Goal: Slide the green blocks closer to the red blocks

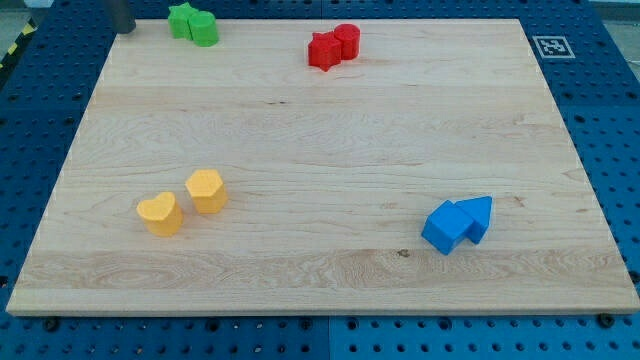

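Two green blocks touch at the view's top left: a green star (181,20) and a green cylinder (205,29) on its right. Two red blocks touch at the top centre: a red star (323,50) and a red cylinder (347,40). A wide stretch of wooden board (300,130) lies between the two pairs. My tip (124,32) shows as a dark rod at the top left corner, left of the green star and apart from it.
A yellow heart (160,214) and a yellow hexagon (206,190) sit at the lower left. A blue cube (446,228) and a blue triangle (479,215) touch at the lower right. Blue pegboard (610,120) surrounds the board.
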